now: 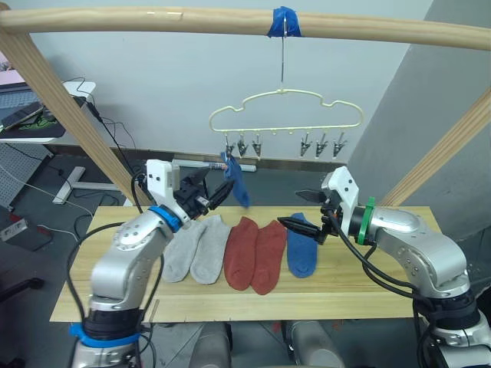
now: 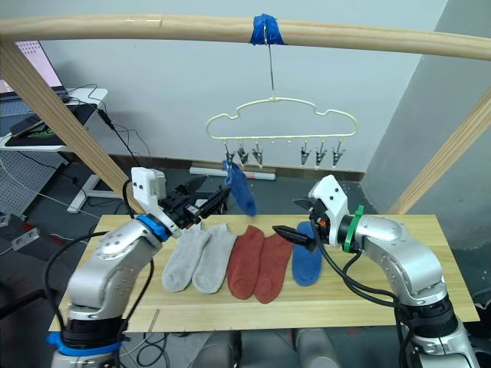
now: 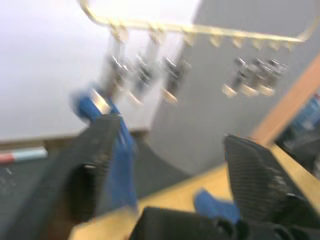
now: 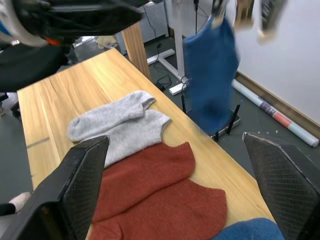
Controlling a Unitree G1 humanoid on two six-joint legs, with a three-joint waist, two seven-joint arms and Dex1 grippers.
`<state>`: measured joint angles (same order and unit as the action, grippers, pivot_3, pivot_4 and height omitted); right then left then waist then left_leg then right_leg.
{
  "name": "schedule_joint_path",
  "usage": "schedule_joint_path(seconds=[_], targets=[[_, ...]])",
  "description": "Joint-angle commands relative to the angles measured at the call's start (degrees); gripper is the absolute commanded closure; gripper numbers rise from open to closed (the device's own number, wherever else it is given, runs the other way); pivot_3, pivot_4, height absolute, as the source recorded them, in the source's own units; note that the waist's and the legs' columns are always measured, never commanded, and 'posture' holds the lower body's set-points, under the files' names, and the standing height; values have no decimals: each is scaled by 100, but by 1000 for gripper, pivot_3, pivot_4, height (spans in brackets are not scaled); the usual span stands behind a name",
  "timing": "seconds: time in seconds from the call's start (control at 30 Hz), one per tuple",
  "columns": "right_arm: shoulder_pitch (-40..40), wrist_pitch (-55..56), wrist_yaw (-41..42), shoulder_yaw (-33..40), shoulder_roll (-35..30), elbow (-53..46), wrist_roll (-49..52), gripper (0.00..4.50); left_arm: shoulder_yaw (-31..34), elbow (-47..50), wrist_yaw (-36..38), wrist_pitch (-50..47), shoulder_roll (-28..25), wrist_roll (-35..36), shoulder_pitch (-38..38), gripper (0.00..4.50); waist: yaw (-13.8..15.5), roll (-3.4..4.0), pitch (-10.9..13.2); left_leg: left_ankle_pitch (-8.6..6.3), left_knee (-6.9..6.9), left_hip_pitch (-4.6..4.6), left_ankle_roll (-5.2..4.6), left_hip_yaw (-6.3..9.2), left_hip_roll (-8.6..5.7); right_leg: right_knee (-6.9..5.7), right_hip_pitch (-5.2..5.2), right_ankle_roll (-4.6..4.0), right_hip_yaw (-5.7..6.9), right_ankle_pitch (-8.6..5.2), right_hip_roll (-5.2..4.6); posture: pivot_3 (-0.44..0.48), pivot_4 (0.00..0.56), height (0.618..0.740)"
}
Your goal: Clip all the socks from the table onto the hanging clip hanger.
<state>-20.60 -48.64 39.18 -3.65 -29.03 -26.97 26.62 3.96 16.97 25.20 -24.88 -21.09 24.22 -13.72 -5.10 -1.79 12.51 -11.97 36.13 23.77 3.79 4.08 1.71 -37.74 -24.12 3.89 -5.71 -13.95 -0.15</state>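
Note:
The pale yellow clip hanger (image 1: 285, 115) hangs by its hook from the top pole. One blue sock (image 1: 236, 180) dangles from its leftmost clip (image 1: 229, 147). My left gripper (image 1: 215, 190) is open just left of that sock, with nothing between its fingers (image 3: 95, 150). On the table (image 1: 383, 295) lie two light grey socks (image 1: 196, 249), two rust red socks (image 1: 255, 254) and a second blue sock (image 1: 301, 251), side by side. My right gripper (image 1: 301, 211) is open and empty, hovering just above the top end of the lying blue sock.
A round wooden pole frame (image 1: 153, 21) spans overhead, with slanted legs (image 1: 69, 115) at both sides of the table and blue tape (image 1: 285, 21) at the hook. A desk with electronics (image 1: 31, 107) and floor cables stand behind at the left.

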Motion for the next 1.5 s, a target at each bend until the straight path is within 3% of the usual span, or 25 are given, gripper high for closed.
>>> schedule_joint_path(seconds=[0.03, 0.17, 0.23, 0.37, 0.77, 1.5], targets=[[39, -29, -232, 299, 39, -383, 185, 0, -378, 21, -147, 564, 250, -476, -64, 1427, 0, 0, 0, 0, 0, 1, 0, -1, -1, 1, 0, 5, -1, 2, 0, -134, 199, 740], [72, 8, -397, 321, 90, -427, 209, 0, -608, -232, -186, 1062, 551, -800, -220, 1596, -2, 0, 0, -1, -5, 3, 0, 0, 0, 4, -2, 6, 1, 2, 0, -143, 195, 740], [78, 54, -442, 289, 74, -439, 182, 0, -617, -314, -205, 1259, 631, -904, -264, 2000, -7, 0, 0, -1, -5, 3, 0, 0, 0, 4, -2, 5, 1, 2, 0, -143, 195, 740], [75, 54, -529, 325, 108, -463, 251, 0, -526, -595, -444, 1242, 790, -1025, -492, 3220, -15, 0, 0, 0, -3, 1, -1, 0, 0, 0, -2, 7, 2, 2, 1, -146, 190, 740], [-367, 228, -386, 305, 480, -528, 729, 0, -454, -1487, -936, 1994, 1055, -1598, -801, 3220, -64, 0, 0, 0, -1, 2, -1, 2, -1, 0, 0, 9, 4, 4, 1, -154, 195, 740], [-465, 458, -476, 309, 483, -398, 735, 0, -462, -2492, -751, 2566, 1216, -1686, -1351, 3220, -176, 0, 0, 0, -3, 3, -1, 3, -1, 0, -1, 10, 4, 4, 2, -187, 196, 740]])
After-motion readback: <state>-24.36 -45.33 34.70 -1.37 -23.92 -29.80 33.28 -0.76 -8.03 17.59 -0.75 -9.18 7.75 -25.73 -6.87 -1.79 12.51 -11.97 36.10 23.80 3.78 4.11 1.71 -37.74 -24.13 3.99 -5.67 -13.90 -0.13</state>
